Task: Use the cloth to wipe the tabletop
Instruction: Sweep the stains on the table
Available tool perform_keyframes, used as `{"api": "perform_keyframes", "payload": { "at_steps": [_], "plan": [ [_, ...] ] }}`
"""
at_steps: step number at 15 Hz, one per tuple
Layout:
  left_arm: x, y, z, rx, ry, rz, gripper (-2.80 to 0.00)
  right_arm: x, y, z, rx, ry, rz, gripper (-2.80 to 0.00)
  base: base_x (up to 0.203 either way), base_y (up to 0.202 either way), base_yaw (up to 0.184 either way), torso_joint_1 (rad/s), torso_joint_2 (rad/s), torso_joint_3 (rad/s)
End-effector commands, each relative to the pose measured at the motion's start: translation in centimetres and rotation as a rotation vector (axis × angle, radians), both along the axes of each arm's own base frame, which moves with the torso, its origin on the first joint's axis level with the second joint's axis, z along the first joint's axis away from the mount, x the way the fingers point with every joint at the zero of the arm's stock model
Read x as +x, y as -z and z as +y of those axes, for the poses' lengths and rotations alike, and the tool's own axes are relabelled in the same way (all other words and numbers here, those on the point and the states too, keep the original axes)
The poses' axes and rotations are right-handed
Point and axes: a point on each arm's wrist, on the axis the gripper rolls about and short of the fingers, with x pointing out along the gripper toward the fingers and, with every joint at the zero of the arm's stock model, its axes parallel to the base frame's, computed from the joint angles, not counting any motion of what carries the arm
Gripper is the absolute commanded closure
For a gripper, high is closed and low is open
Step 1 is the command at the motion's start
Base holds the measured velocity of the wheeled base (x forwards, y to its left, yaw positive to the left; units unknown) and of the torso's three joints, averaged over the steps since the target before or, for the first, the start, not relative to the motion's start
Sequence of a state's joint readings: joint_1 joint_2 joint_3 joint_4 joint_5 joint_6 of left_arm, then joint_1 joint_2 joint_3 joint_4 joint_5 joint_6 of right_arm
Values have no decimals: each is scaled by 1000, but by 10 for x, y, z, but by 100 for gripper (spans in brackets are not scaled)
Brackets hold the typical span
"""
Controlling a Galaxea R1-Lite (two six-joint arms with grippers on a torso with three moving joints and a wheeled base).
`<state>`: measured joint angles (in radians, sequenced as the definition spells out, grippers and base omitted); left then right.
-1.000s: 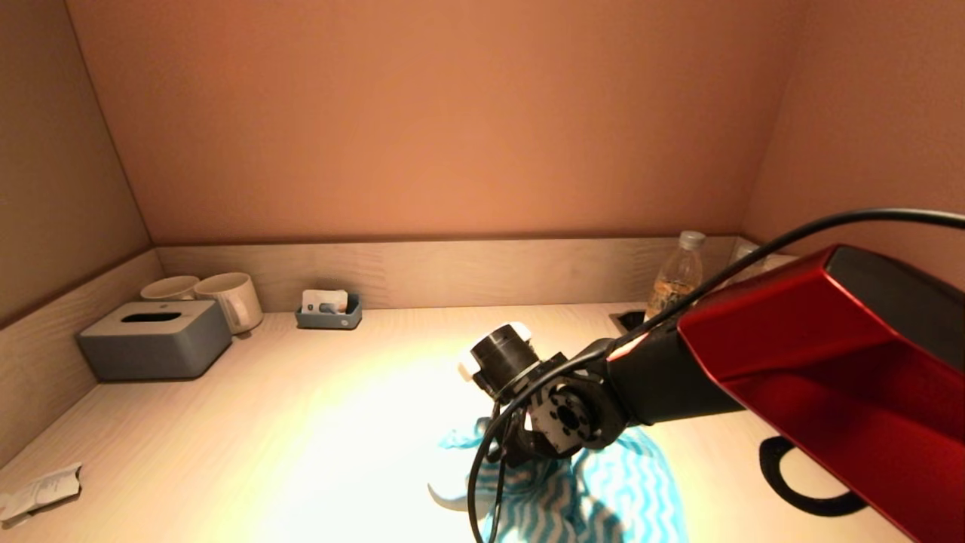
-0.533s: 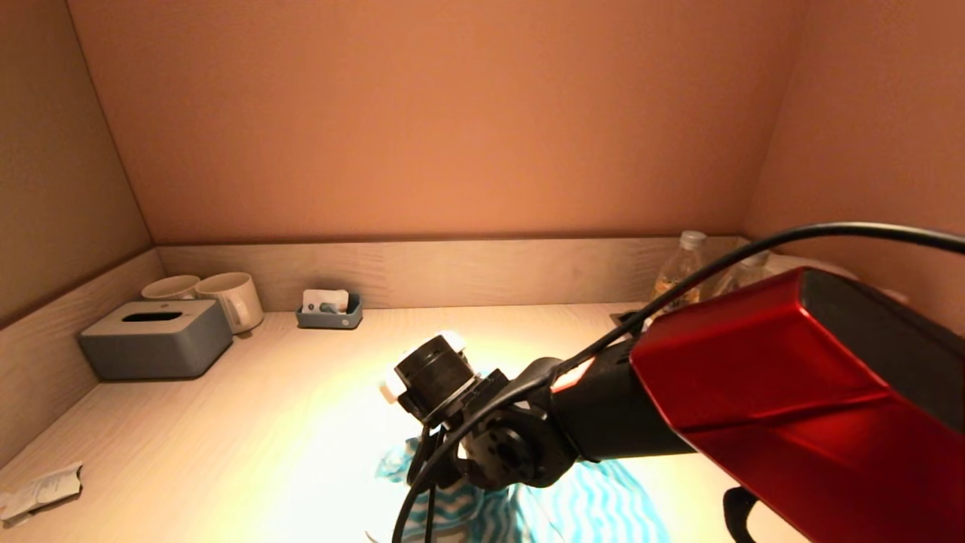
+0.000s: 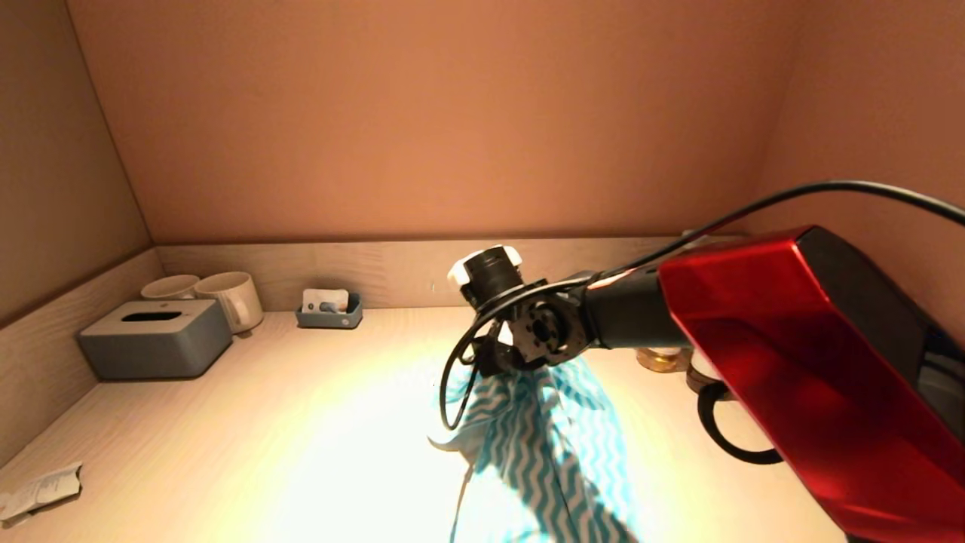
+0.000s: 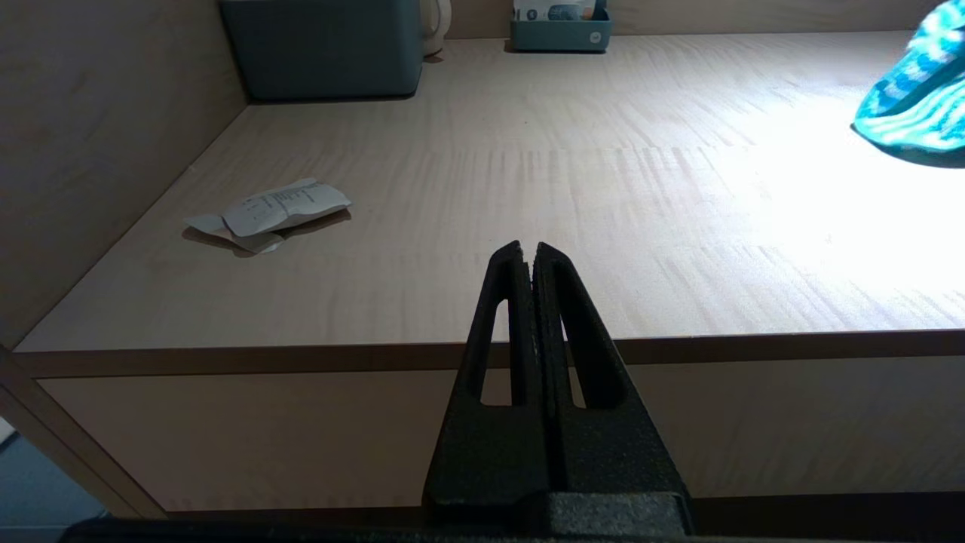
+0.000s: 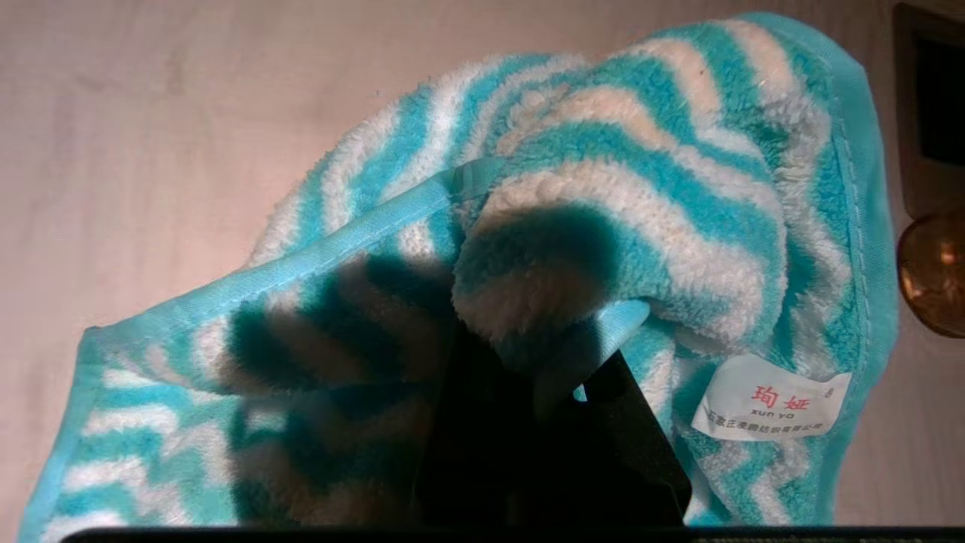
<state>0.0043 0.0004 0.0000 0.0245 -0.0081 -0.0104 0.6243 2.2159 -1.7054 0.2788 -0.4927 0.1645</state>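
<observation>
A teal-and-white zigzag cloth [image 3: 543, 445] trails over the light wood tabletop [image 3: 301, 422], its far end held up by my right gripper [image 3: 503, 363]. In the right wrist view the cloth [image 5: 603, 196] fills the frame and my right gripper [image 5: 539, 362] is shut on a fold of it, next to a white label [image 5: 769, 407]. The cloth's edge also shows in the left wrist view [image 4: 916, 98]. My left gripper [image 4: 528, 253] is shut and empty, parked just off the table's front edge.
A grey tissue box [image 3: 154, 338], two white mugs [image 3: 226, 298] and a small grey tray [image 3: 329, 311] stand along the back left. A crumpled paper [image 3: 38, 492] lies front left. A bottle base [image 3: 662, 360] and a black cable loop [image 3: 727, 434] are right of the cloth.
My right gripper has swept the cloth first to the left along the front, then lifted it; the cloth now hangs down from the gripper.
</observation>
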Motion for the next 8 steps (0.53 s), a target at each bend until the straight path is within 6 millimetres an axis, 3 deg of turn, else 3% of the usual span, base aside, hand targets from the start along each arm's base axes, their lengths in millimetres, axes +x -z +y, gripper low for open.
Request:
{"api": "perform_keyframes", "payload": {
  "at_steps": [1,6,8],
  "plan": [
    [0,0,0,0,1,0,0,7,-25,-28,24,67,-41,0,0,0,0,0,0,0],
    [0,0,0,0,1,0,0,-4,-81,-80,56,166,-104,0,0,0,0,0,0,0],
    [0,0,0,0,0,0,0,-9,-91,-86,55,177,-128,0,0,0,0,0,0,0]
  ]
}}
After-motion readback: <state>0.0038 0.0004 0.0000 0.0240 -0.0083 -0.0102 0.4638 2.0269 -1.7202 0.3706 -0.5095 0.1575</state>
